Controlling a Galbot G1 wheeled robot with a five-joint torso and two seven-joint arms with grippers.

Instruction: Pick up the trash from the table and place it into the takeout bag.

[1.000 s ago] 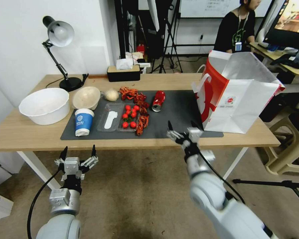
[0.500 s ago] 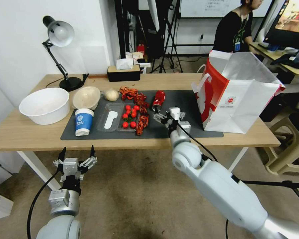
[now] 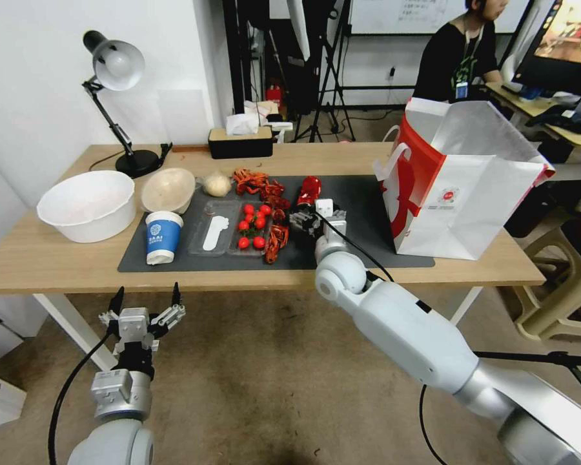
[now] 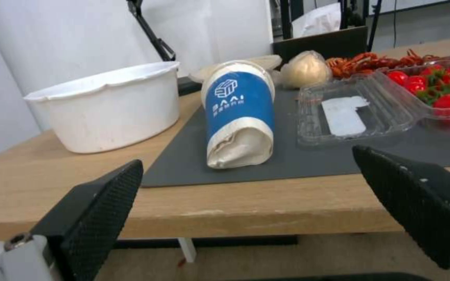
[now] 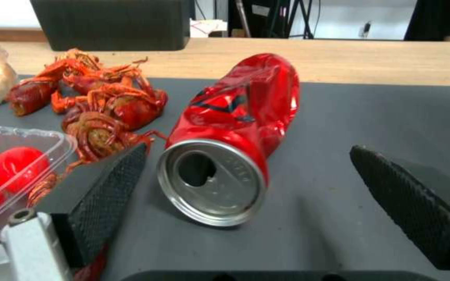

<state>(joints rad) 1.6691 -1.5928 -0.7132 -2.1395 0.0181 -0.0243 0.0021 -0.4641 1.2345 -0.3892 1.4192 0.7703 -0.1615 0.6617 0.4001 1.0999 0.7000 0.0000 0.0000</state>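
A crushed red can (image 3: 308,189) lies on its side on the dark mat (image 3: 361,194) of the table (image 3: 58,265). My right gripper (image 3: 313,219) is open just in front of it. In the right wrist view the can (image 5: 235,128) lies between the spread fingers of the right gripper (image 5: 246,154), untouched. A blue paper cup (image 3: 162,236) lies at the mat's left end, with a beige bowl (image 3: 168,189) and a pale wrapped ball (image 3: 217,185) behind it. The takeout bag (image 3: 458,187) stands open on the right. My left gripper (image 3: 146,296) is held open in front of the table's front edge, facing the cup (image 4: 240,113).
A white basin (image 3: 87,205) sits at the left, a desk lamp (image 3: 113,64) and a tissue box (image 3: 240,142) at the back. Crayfish (image 3: 265,187) and a clear tray of tomatoes (image 3: 252,226) lie just left of the can. A stool (image 3: 561,284) stands right of the table.
My right arm has reached forward from the table's front edge across the mat to the can. The left gripper has kept its height and stays open.
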